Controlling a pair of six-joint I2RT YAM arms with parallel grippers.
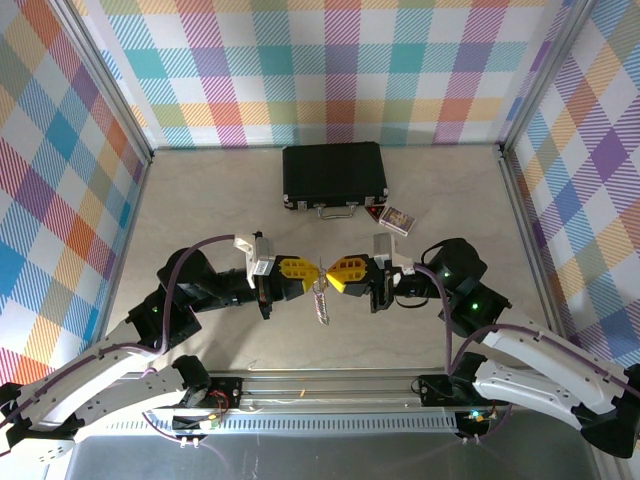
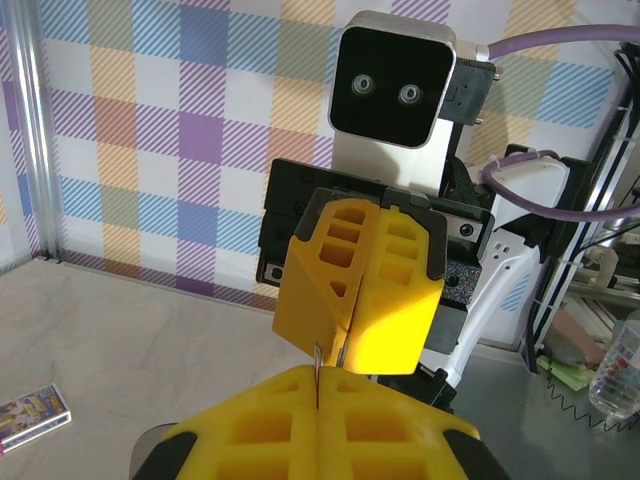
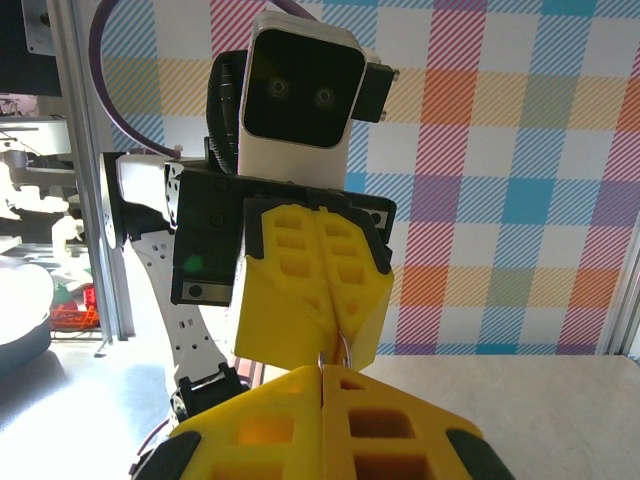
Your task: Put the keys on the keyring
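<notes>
I see my left gripper (image 1: 310, 270) and right gripper (image 1: 331, 272) clenched tip-to-tip, apparently both pinching the dangling keyring (image 1: 320, 300). The black case (image 1: 334, 175) sits closed at twelve o'clock.

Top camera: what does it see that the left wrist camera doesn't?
Top camera's own: the black case at the back, and the keyring dangling as a chain. Left wrist camera's own: the right arm's camera box staring back, and a clear bottle beyond the table. Shared: the left gripper and right gripper, both shut, tip to tip on the keyring's thin wire, and the little card box.
</notes>
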